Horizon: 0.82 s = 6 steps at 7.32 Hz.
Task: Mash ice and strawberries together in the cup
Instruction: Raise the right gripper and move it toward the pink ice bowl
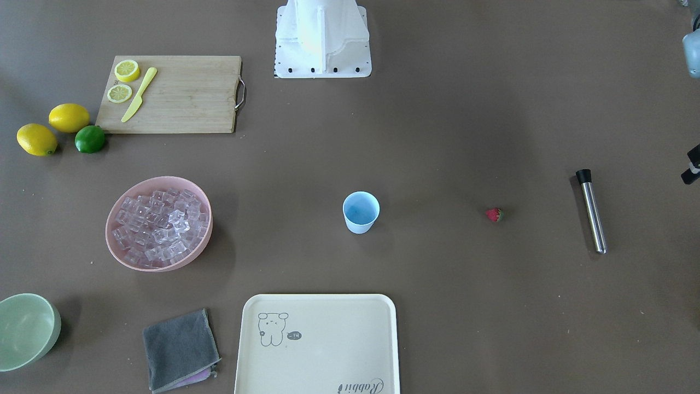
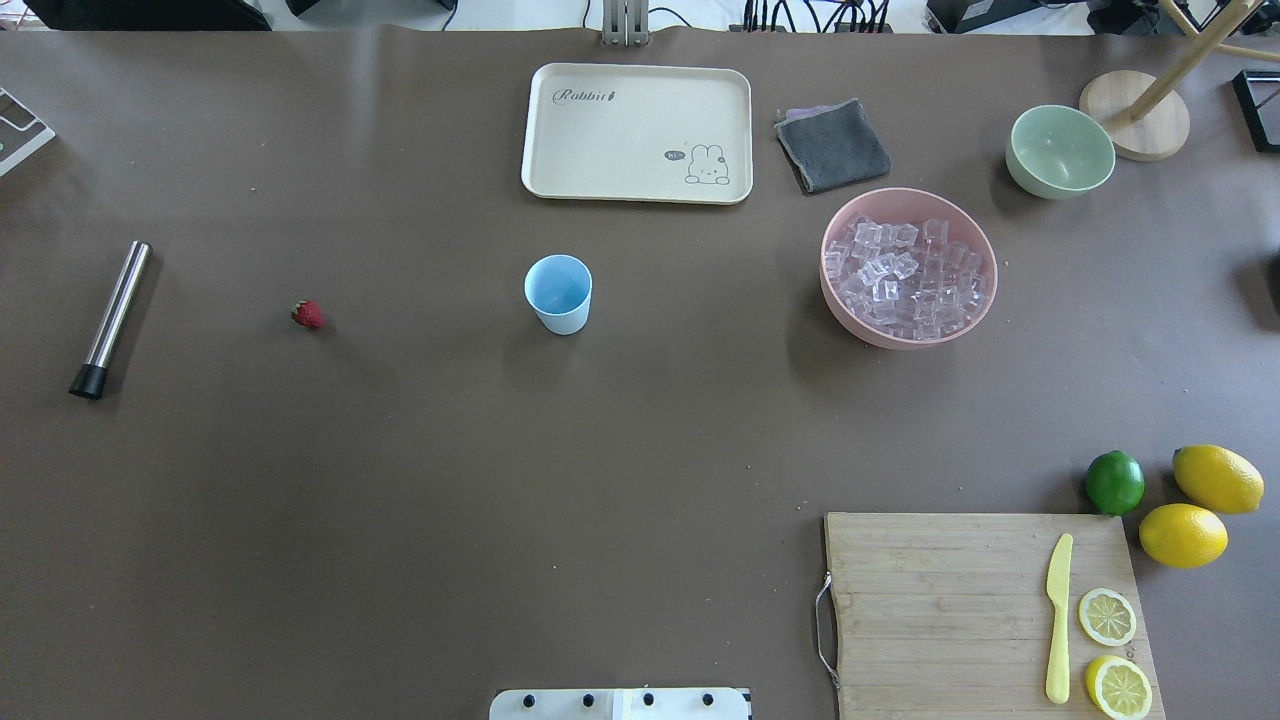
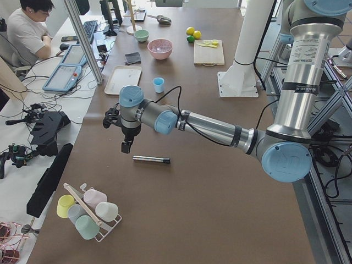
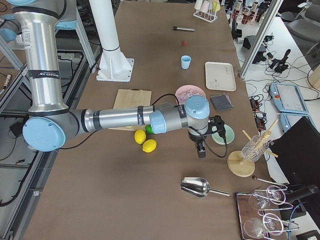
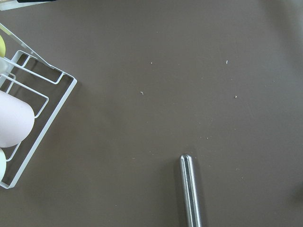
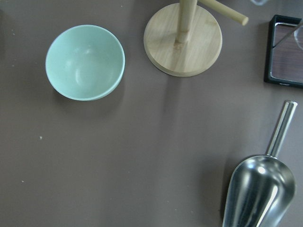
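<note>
1. The cup [image 2: 558, 293] stands upright near the middle of the table [image 2: 640, 450], apart from everything else.
2. The strawberry [image 2: 308, 314] lies on the bare table on the robot's left of the cup, between the cup and a metal rod [image 2: 112, 318] with a black tip, which lies flat further left.
3. The ice [image 2: 908, 275] is heaped in a pink bowl [image 2: 905, 340] on the robot's right of the cup, well apart from it.
4. Beyond the cup sits a cream tray [image 2: 637, 133]. A folded grey cloth [image 2: 832, 145] and a green bowl [image 2: 1060, 152] lie to its right.
5. Near the robot's right side is a cutting board [image 2: 940, 600] bearing a yellow knife [image 2: 1058, 618] and two lemon slices [image 2: 1107, 616]. Two lemons [image 2: 1183, 535] and a lime [image 2: 1114, 482] sit just past the board.
6. The left gripper [image 3: 126, 146] hangs fingers-down over the table's left end, near the metal rod. It is clear of the rod, and its wrist camera catches the rod's end and a corner of a wire rack [image 5: 33, 101].
7. The right gripper [image 4: 201, 149] hangs over the table's right end beside the green bowl, with a metal scoop [image 6: 260, 191] nearby.
8. Only the side views show either gripper, but both grippers have their fingers wide apart.
</note>
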Each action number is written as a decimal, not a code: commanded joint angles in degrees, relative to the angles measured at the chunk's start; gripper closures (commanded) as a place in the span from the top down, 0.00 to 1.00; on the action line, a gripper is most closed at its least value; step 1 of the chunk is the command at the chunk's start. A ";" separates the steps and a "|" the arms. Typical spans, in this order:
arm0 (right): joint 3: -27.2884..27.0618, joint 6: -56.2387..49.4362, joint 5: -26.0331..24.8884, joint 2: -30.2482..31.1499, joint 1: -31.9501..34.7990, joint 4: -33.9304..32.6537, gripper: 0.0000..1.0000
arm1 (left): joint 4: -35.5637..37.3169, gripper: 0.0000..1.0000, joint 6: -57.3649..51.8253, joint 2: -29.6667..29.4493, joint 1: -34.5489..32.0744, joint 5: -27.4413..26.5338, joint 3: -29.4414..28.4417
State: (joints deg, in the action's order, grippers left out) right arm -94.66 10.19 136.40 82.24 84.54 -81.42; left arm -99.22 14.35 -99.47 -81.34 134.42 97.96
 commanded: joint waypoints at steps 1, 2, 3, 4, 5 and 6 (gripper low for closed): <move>-1.92 18.20 -1.21 -8.02 -9.80 0.38 0.97 | 0.78 0.98 0.68 -1.34 0.04 0.49 1.62; -2.97 20.02 -1.49 -8.76 -13.05 1.60 0.97 | 0.96 0.98 0.85 -2.91 0.13 -0.12 1.36; -4.11 24.13 -1.31 -9.20 -15.18 2.92 0.97 | 0.87 0.98 0.86 -3.71 0.91 -0.73 1.01; -4.65 30.87 -1.49 -11.21 -18.24 4.85 0.97 | 0.87 0.98 0.68 -3.71 1.01 -0.83 1.44; -4.74 32.50 -2.01 -11.84 -20.19 5.74 0.97 | 0.87 0.98 0.68 -3.71 0.92 -0.83 1.71; -4.91 34.35 -3.84 -12.10 -22.56 6.79 0.98 | 0.79 0.98 0.68 -3.71 1.01 -0.83 1.88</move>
State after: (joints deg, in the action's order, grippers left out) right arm -99.29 41.58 134.16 70.83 64.95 -76.02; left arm -98.37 15.05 -103.13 -80.42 133.64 99.59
